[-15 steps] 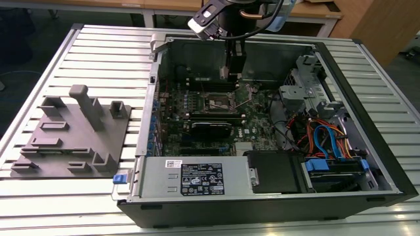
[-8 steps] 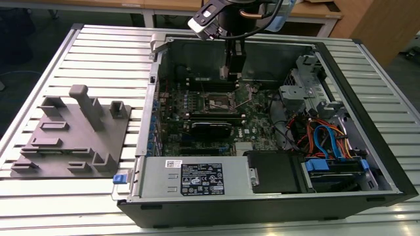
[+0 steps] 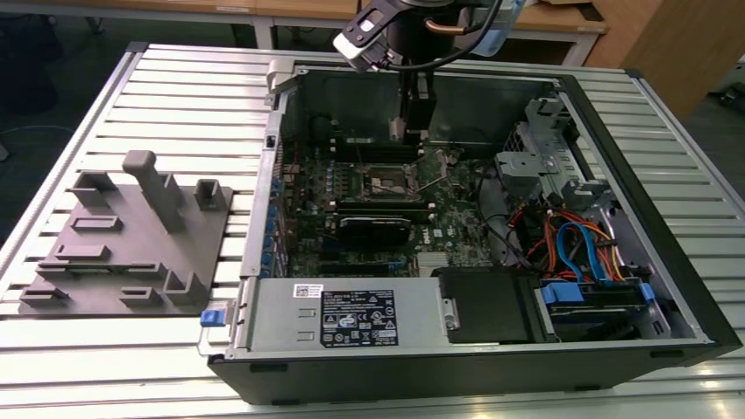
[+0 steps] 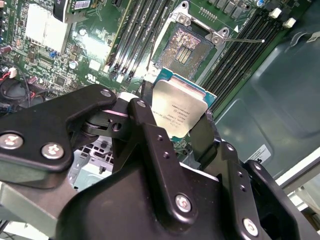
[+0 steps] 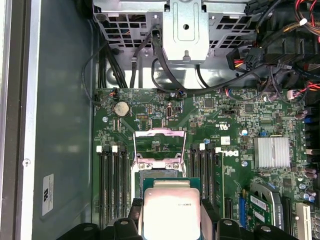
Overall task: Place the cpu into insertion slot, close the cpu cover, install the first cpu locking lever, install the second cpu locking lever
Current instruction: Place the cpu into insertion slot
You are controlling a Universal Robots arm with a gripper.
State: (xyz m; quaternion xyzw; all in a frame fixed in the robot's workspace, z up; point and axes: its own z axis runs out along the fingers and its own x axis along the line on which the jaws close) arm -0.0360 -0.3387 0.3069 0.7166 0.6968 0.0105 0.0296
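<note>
My claw (image 4: 174,120) is clamped on the cpu (image 4: 182,107) by two opposite edges. The bare insertion slot (image 4: 185,47) lies just beyond the claw, apart from the chip. I judge the chip light, stiff and slick-topped (underside contacts surely delicate), so I'd hold it by the edges only.

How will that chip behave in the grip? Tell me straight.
The chip is a thin flat plate with a metal top, so probably stiff and light. The gripper pinches it by its edges, so it could slip or twist if bumped. It hangs near the open socket, whose fine contacts look fragile; a tilted drop might damage them.
</note>
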